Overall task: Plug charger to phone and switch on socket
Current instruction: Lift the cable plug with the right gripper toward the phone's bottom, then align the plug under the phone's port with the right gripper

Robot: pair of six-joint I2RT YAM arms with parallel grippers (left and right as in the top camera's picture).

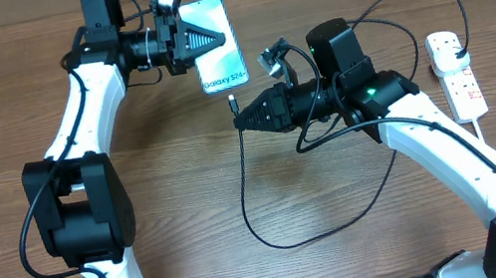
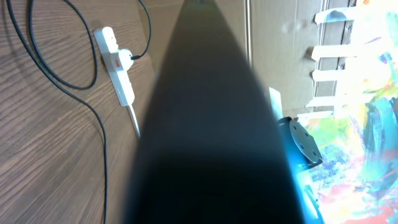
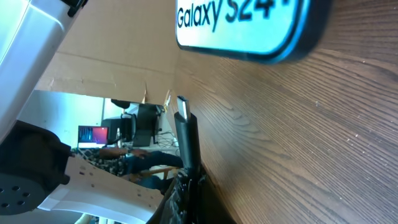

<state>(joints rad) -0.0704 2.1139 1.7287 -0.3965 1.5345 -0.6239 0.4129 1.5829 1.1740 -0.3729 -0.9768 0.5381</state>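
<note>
Charger (image 3: 186,134) sat pinched between the dark fingers of the right claw (image 1: 244,116): its stiff, matte black connector body stuck straight out past the fingertips and ended in a small, flat metal tip (image 3: 181,102). Just ahead of that tip, and not touching it, was the rounded bottom edge of the phone (image 1: 220,63), a slim, glossy slab with black edges and a pale blue screen printed "Galaxy S24+".

The left claw (image 1: 219,38) was pressed together on the phone's upper half, with one black, wedge-shaped finger lying flat across the glass. In the left wrist view a broad, blurred dark wedge filled the middle, and I could not tell what it was.

Below the right claw the thin, round cable drooped in a wide, loose loop over the grained wooden table (image 1: 12,57). It then rose to a white plug (image 1: 456,48) seated in the power strip (image 1: 461,83). That strip was a long bar of smooth white plastic with small red switches and a white cord at its near end. It lay well apart from both claws, out beyond the right arm's elbow.
</note>
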